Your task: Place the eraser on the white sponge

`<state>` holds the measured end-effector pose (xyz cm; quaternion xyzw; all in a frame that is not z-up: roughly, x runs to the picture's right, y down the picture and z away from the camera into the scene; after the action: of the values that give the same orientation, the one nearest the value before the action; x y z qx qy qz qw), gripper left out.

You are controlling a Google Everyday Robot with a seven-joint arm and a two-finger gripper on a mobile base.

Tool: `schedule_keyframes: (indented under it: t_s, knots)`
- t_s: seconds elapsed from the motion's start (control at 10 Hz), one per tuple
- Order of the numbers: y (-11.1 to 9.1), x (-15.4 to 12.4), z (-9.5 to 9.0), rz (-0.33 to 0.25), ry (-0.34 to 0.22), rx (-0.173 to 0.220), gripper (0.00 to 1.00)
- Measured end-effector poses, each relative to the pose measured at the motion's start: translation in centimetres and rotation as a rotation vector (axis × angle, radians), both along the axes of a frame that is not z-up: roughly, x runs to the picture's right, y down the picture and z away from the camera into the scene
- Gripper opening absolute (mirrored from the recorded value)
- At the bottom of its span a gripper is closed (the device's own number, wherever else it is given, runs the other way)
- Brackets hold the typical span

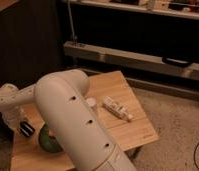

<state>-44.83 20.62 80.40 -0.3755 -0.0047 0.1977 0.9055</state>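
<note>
My gripper (pixel 22 126) hangs low over the left end of the wooden table (pixel 135 132), at the end of the white forearm that reaches in from the left. It is shut on the eraser (pixel 27 129), a small black block with a pale stripe, held just above the tabletop. The big white upper arm (pixel 73 125) fills the foreground and covers the middle of the table. The white sponge does not show; it is hidden or out of view.
A white paper cup (pixel 91 103) stands near the table's middle, and a white oblong packet (pixel 117 108) lies to its right. A dark green round thing (pixel 47 141) sits beside the gripper, half behind the arm. Dark shelving (pixel 143 55) runs behind the table.
</note>
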Motion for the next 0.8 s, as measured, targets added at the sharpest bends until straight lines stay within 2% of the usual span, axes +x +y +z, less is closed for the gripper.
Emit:
schedule_keyframes:
  t_s: [0.1, 0.3, 0.6, 0.8]
  knots:
    - [-0.3, -0.2, 0.1, -0.006, -0.003, 0.01, 0.0]
    - [-2.2, -1.0, -1.0, -0.026, -0.011, 0.042, 0.0]
    - [-7.5, -1.7, -5.3, -0.029, -0.007, 0.079, 0.0]
    - [-12.0, -0.8, -8.0, -0.002, 0.002, 0.089, 0.0]
